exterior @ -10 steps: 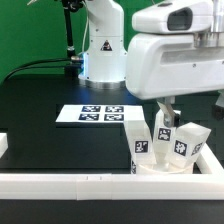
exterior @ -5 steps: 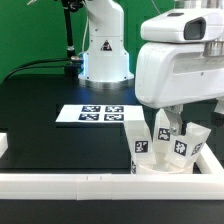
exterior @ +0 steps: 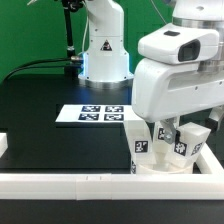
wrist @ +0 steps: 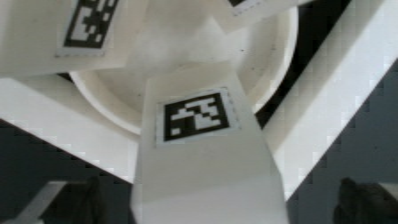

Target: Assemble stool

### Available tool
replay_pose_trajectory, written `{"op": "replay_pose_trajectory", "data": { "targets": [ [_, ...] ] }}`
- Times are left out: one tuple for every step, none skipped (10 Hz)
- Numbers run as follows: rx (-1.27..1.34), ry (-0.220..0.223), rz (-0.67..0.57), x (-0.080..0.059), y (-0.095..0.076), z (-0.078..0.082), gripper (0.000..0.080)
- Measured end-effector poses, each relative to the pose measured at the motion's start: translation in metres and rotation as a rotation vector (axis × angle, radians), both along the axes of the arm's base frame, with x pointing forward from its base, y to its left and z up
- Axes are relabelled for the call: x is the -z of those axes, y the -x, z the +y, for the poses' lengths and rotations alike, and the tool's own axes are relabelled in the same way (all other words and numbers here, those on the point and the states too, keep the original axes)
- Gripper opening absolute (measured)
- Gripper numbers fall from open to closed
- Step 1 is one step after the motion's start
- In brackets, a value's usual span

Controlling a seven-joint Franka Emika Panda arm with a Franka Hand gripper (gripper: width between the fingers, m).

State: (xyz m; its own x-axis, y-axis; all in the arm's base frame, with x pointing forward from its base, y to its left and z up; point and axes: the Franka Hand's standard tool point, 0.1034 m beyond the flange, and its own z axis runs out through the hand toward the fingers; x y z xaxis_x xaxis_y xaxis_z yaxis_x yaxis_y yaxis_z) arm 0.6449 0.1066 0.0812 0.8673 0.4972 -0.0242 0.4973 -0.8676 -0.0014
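A: Item one, the stool parts?

B: Round white seat, lying flat on the black desk in the corner formed by the white border rails, nearest the camera on the exterior view's right. Several short blocky legs stand on it, each with a black-and-white tag; one leg is clear at the seat's edge, the others partly hidden by the arm.

A: Item two, the end effector?

B: End effector, released, jaws spread wide. In the wrist view a tagged leg runs between the dark fingers; whether they touch it cannot be told.

A: Other stock?

B: Marker board, flat near the desk's middle, well apart from the seat.
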Motion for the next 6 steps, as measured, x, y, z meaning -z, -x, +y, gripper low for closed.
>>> {"op": "replay_pose_trajectory", "data": {
  "targets": [
    [0.006,0.002,0.002,0.0012,0.0008,0.0,0.0649],
    [0.019,0.003,-0.007,0.0045,0.0014,0.0002,0.0649],
    [0.037,0.006,-0.005,0.0069,0.0027,0.0006,0.0649],
    [0.053,0.007,-0.006,0.0066,0.0023,-0.0006,0.0649],
    [0.073,0.009,-0.006,0.0068,0.0022,-0.0014,0.0522],
    [0.078,0.012,-0.006,0.0068,0.0021,-0.0022,0.0382]
  ]
}}
